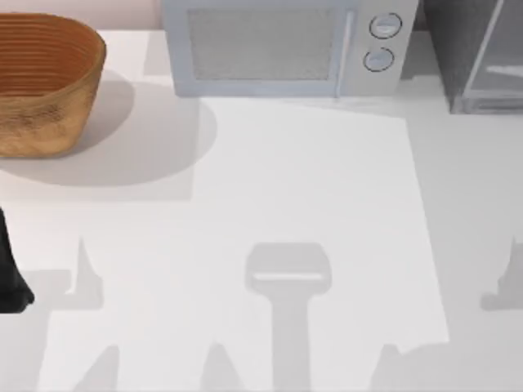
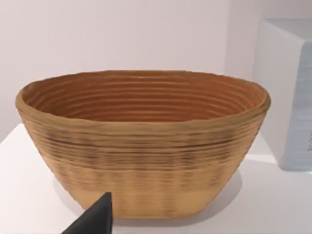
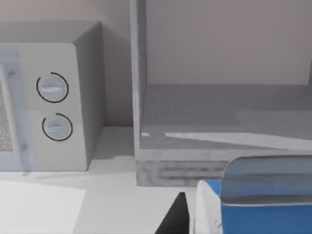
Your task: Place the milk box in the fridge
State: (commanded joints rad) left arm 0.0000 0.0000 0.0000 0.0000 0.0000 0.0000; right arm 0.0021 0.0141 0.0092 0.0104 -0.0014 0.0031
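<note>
1. Seen from above, a white table (image 1: pixel 310 204) carries a woven brown basket (image 1: pixel 41 82) at the upper left of the frame.
2. A light grey microwave (image 1: pixel 286 45) with two round knobs stands at the top centre, and the dark grey fridge (image 1: pixel 478 53) sits in the top right corner.
3. A dark part of the left arm (image 1: pixel 10 278) shows at the left edge of the overhead frame, well below the basket.
4. In the left wrist view the basket's ribbed wall is close ahead, with one dark fingertip (image 2: pixel 95 219) of the left claw at the bottom; whether that claw is released or clenched cannot be told.
5. In the right wrist view the fridge stands open, its grey inner shelf (image 3: pixel 219 117) visible beside the microwave.
6. The blue milk box (image 3: pixel 253 214) sits at the lower right of that frame, just in front of the fridge opening.
7. One dark fingertip (image 3: pixel 175 217) of the right claw lies against the carton's side; a firm grasp cannot be confirmed.
</note>
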